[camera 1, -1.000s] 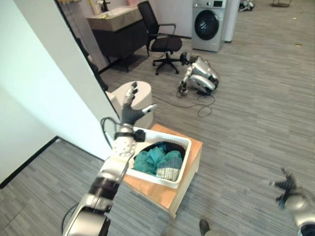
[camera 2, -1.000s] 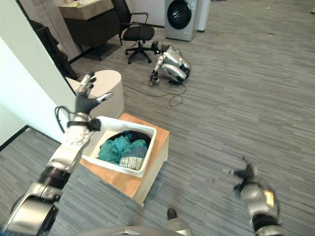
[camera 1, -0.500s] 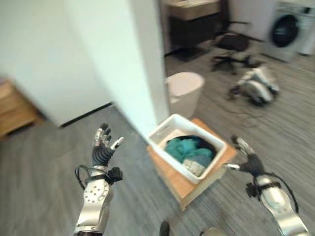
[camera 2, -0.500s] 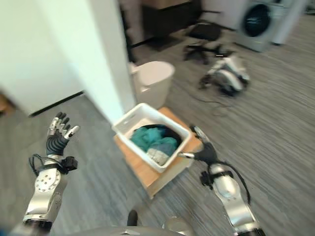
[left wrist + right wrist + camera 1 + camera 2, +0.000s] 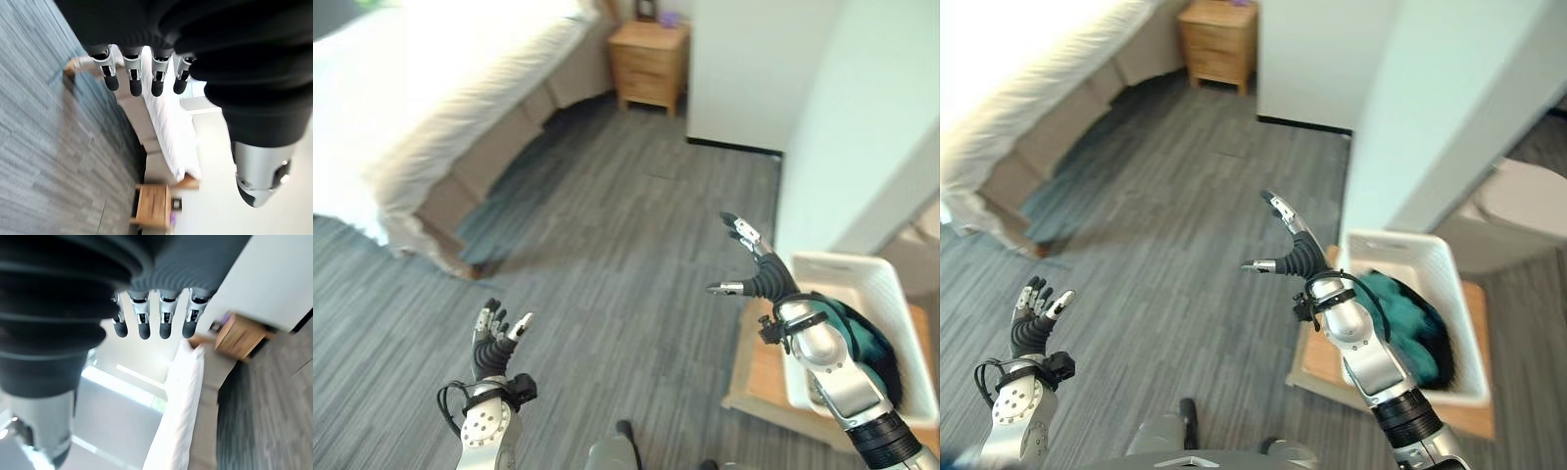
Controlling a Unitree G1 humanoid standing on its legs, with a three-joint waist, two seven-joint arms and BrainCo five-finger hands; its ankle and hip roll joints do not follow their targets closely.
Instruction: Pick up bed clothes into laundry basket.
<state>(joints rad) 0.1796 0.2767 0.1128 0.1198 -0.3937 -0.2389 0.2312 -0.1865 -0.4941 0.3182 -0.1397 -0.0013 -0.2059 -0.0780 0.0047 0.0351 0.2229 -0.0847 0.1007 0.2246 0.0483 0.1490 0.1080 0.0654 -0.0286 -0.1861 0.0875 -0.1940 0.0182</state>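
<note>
Both the left robot hand (image 5: 493,338) and the right robot hand (image 5: 756,275) are spread wide, holding nothing. The clothes (image 5: 1400,315) lie in the laundry basket (image 5: 1412,260); the bed (image 5: 421,88) is well apart. The right arm, near the basket, could knock it.

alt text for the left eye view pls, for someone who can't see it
Both robot hands are raised open and empty over grey plank floor: the left robot hand low, the right robot hand beside a white laundry basket holding teal clothes. A white bed and wooden nightstand lie beyond.
</note>
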